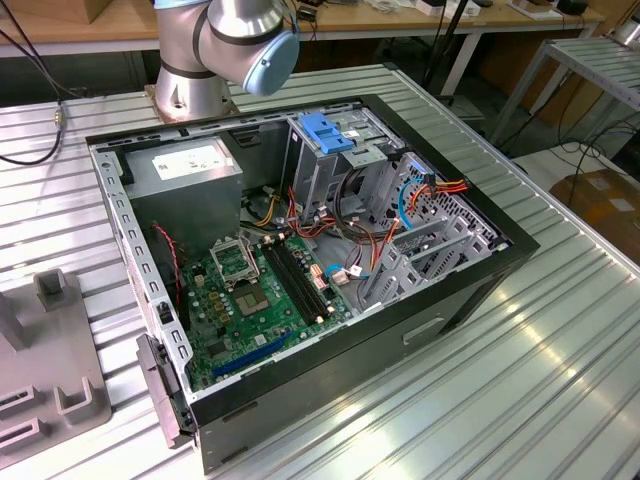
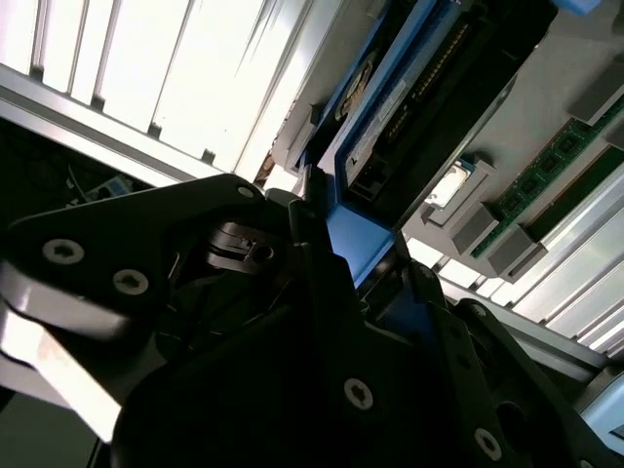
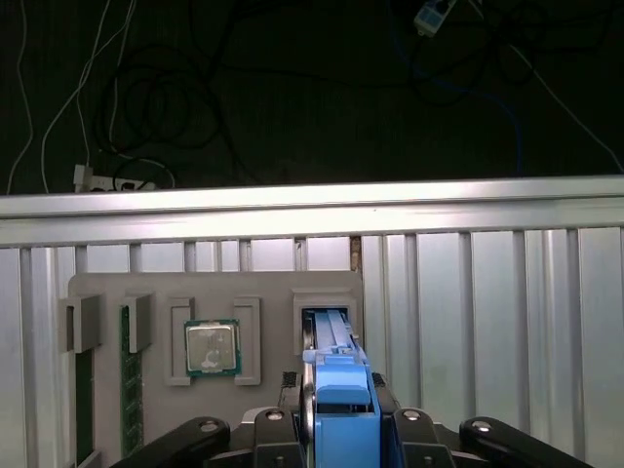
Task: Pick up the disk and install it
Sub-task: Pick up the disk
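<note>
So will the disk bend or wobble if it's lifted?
Probably stiff: the disk looks like a hard metal-and-plastic block. It seems to stand on edge in the grey holder, so a sideways push might tip it. Its blue rail looks smooth, maybe slippery in the gripper.

Quick headcount. In the exterior view there's one robot arm [image 1: 225, 45] at the top of the frame and one open PC case [image 1: 450, 310] in the middle. Inside the case I count one power supply [image 1: 185, 170], one motherboard [image 1: 250, 300] with one CPU socket [image 1: 232, 262], and one drive cage [image 1: 330, 160] with one blue handle [image 1: 328, 130]. There's also one grey fixture [image 1: 45, 370] at the lower left. In the first wrist view I get one loose CPU [image 3: 212, 348], what looks like two RAM sticks [image 3: 125, 380], one disk [image 3: 334, 331] and one gripper [image 3: 341, 405].
</note>
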Motion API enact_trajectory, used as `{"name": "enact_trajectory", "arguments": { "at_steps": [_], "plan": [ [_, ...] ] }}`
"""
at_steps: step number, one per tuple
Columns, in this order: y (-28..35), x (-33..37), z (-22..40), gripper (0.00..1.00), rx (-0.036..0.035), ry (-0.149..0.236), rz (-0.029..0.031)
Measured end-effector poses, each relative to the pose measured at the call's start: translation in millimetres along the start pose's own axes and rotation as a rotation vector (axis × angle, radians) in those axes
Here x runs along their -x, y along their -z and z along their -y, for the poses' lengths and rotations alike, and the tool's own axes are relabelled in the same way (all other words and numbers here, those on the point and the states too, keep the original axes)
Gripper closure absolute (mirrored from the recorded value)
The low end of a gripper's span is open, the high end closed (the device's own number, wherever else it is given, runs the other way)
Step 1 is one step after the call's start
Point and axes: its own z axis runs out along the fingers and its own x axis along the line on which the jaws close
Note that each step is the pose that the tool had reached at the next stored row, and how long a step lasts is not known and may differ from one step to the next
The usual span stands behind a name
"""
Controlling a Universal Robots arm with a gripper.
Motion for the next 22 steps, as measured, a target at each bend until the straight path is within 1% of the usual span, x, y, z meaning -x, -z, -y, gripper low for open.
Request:
{"name": "enact_trajectory", "arguments": {
  "at_steps": [16,19,21,22],
  "plan": [
    [0.1,0.0,0.0,0.63,-0.0005,0.000,0.0003],
    [3.8,0.0,0.0,0.63,-0.0003,0.000,0.0002],
    [7.6,0.0,0.0,0.63,-0.0003,0.000,0.0002],
    [10.7,0.0,0.0,0.63,-0.0003,0.000,0.0002]
  ]
}}
